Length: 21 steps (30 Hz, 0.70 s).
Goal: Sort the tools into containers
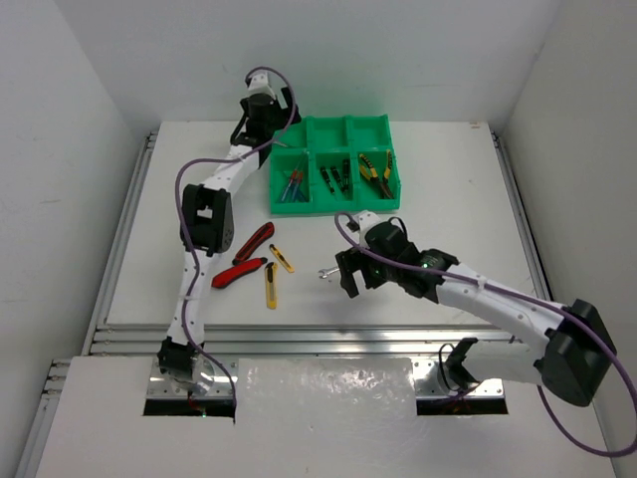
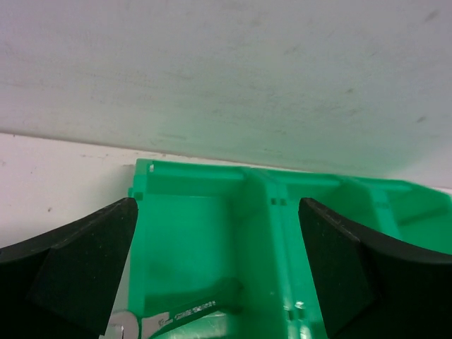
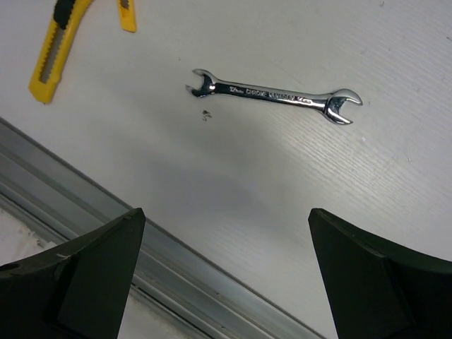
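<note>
The green tray point(image 1: 328, 210) stands at the back centre. It holds blue/red screwdrivers point(image 1: 292, 185), dark screwdrivers point(image 1: 333, 177) and yellow-handled pliers point(image 1: 374, 165). My left gripper point(image 1: 279, 134) is open and empty over the tray's far left compartment point(image 2: 183, 233), where a silver wrench point(image 2: 183, 311) lies. My right gripper point(image 1: 348, 282) is open and empty, hovering just right of a second silver wrench point(image 1: 326, 272) lying flat on the table; that wrench also shows ahead of the open jaws in the right wrist view point(image 3: 272, 96). Two red-black utility knives point(image 1: 254, 241) point(image 1: 237, 273) and two yellow box cutters point(image 1: 282, 258) point(image 1: 270, 285) lie left of it.
An aluminium rail point(image 3: 176, 261) runs along the table's near edge, close under my right gripper. White walls enclose the table at the back and sides. One yellow box cutter point(image 3: 60, 46) lies at the upper left of the right wrist view.
</note>
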Motion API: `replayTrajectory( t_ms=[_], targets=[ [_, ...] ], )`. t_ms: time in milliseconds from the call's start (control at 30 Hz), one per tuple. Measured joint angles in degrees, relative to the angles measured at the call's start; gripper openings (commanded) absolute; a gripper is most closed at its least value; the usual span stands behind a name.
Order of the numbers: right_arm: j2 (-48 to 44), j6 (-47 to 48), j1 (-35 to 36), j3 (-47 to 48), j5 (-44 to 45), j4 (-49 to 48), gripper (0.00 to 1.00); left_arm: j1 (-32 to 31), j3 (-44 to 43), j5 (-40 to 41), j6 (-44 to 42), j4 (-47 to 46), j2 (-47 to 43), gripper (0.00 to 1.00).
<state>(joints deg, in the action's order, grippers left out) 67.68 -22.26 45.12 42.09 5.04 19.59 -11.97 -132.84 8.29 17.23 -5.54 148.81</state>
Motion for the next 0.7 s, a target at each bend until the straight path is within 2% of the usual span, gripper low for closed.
replayTrajectory(
  t_ms=[300, 367, 433, 500, 533, 567, 700],
  targets=[
    [15.4, 2.3, -2.8, 10.2, -1.9, 0.6, 0.99, 0.0, -1.7, 0.4, 2.7, 5.9, -12.4, 0.97],
    [20.3, 4.5, -5.4, 15.1, -2.7, 2.0, 0.95, 0.0, 1.5, 1.6, 4.0, 9.0, -17.7, 1.00],
    [25.4, 6.3, -7.4, 20.6, -2.8, 2.9, 0.92, 0.0, 9.7, 2.3, 5.7, 11.3, -25.7, 1.00],
    [31.5, 8.0, -9.3, 28.0, -3.0, 5.2, 0.92, 0.0, 22.4, 2.6, 7.8, 12.8, -36.3, 1.00],
    [34.1, 8.4, -9.9, 31.1, -2.6, 6.3, 0.93, 0.0, 28.6, 2.6, 8.8, 13.0, -41.5, 1.00],
    [36.3, 8.5, -10.5, 33.5, -2.3, 6.6, 0.98, 0.0, 35.0, 2.5, 9.9, 13.2, -47.0, 1.00],
    [39.8, 4.0, -10.9, 35.9, 1.9, 9.5, 0.99, -0.3, 55.1, 1.3, 14.0, 11.6, -65.0, 1.00]
  ],
)
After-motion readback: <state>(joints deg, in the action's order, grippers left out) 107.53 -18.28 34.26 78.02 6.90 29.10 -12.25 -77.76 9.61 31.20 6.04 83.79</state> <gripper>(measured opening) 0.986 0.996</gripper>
